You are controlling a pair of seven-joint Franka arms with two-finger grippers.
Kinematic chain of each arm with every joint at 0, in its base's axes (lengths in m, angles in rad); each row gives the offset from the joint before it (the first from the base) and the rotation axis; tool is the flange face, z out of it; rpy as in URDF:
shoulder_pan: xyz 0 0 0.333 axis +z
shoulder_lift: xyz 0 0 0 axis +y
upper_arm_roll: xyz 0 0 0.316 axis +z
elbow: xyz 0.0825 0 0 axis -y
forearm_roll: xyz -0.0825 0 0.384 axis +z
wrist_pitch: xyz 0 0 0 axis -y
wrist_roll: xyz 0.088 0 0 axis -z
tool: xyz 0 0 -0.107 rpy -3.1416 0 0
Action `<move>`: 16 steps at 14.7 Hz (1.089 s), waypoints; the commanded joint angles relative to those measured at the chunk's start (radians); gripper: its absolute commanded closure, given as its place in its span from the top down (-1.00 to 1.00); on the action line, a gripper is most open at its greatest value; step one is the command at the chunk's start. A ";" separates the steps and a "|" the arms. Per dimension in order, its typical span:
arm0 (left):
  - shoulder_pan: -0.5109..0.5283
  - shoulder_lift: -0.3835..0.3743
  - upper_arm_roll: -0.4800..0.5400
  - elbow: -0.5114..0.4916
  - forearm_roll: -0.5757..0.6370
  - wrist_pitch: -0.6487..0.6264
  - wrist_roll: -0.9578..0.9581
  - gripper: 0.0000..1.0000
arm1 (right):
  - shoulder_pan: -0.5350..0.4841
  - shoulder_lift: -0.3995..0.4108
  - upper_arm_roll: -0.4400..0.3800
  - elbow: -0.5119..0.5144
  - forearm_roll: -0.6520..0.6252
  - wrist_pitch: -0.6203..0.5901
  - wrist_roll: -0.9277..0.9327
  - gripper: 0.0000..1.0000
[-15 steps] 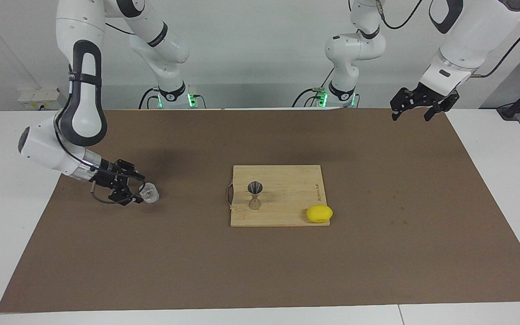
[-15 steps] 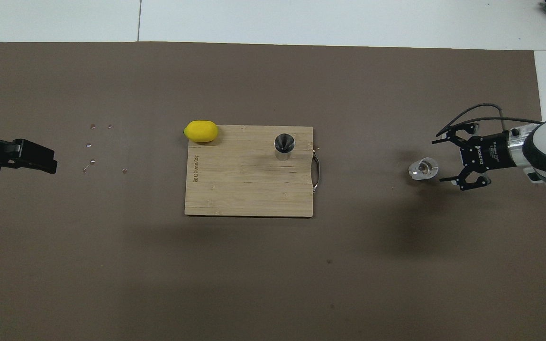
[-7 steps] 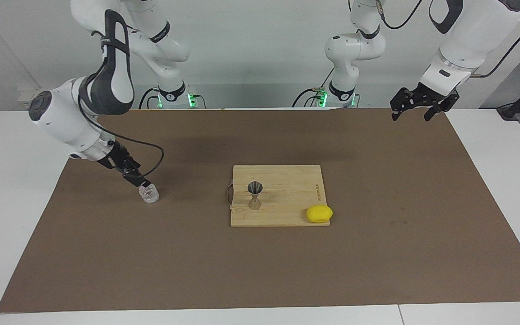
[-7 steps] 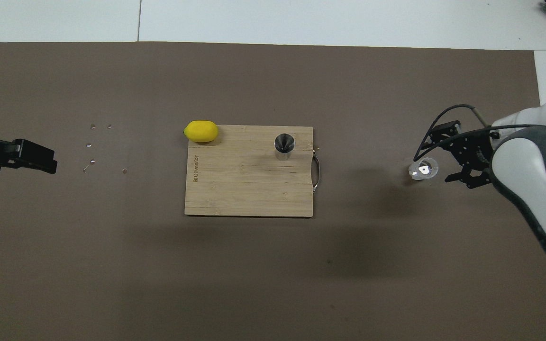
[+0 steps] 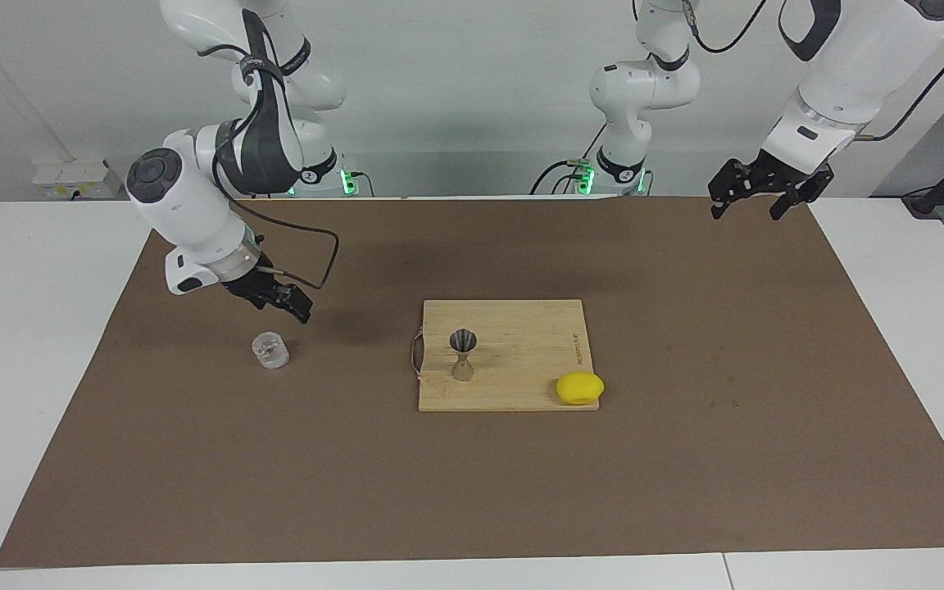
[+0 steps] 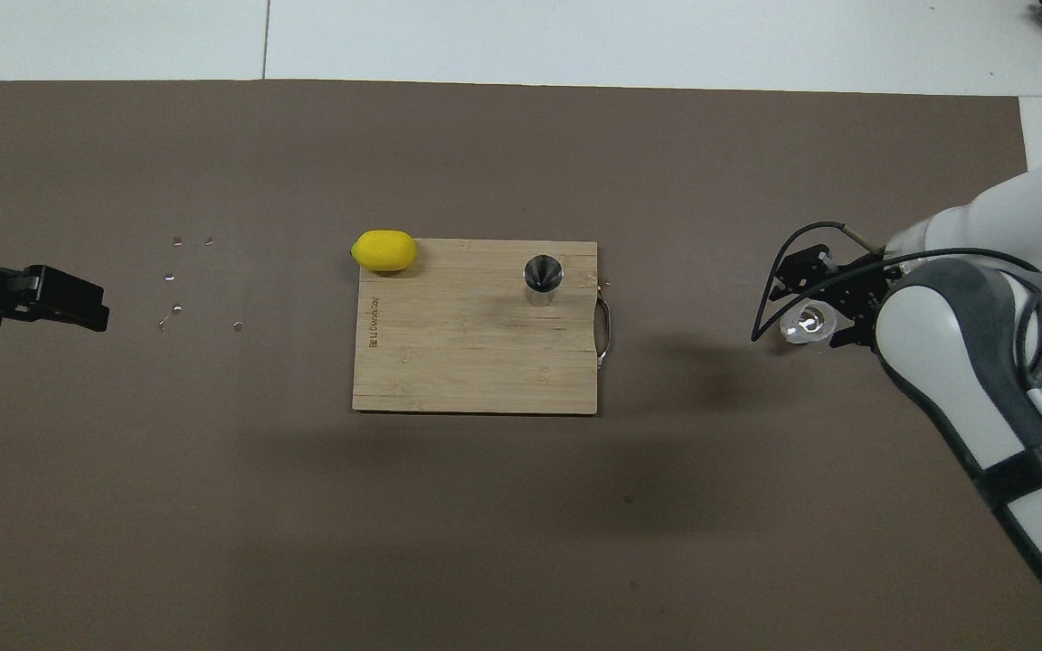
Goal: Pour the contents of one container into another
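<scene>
While the right gripper [image 5: 279,298] hangs open and empty just above the tumbler [image 5: 270,349], the glass stands upright on bare mat toward the right arm's end, well apart from the jigger [image 5: 463,354] on the board [image 5: 521,360], so the way across looks free. Open too, the left gripper [image 5: 755,197] waits over the mat's side edge.

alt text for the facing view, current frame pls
The right arm's tool hangs open just above a small clear glass tumbler standing on the brown mat, not touching it. A metal jigger and a lemon are on a wooden cutting board at mid-table. The left arm's tool waits open over the mat's side edge.
</scene>
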 commanded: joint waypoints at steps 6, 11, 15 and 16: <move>0.011 -0.029 -0.006 -0.032 0.003 0.012 0.008 1.00 | 0.037 -0.029 0.006 0.275 -0.129 -0.274 -0.032 1.00; 0.011 -0.029 -0.006 -0.032 0.004 0.012 0.008 1.00 | 0.061 -0.048 0.001 0.324 -0.148 -0.325 -0.033 1.00; 0.011 -0.029 -0.006 -0.032 0.004 0.012 0.008 1.00 | 0.055 -0.075 -0.002 0.330 -0.141 -0.330 -0.039 1.00; 0.011 -0.029 -0.006 -0.032 0.003 0.012 0.008 1.00 | 0.055 -0.077 0.000 0.330 -0.141 -0.337 -0.047 1.00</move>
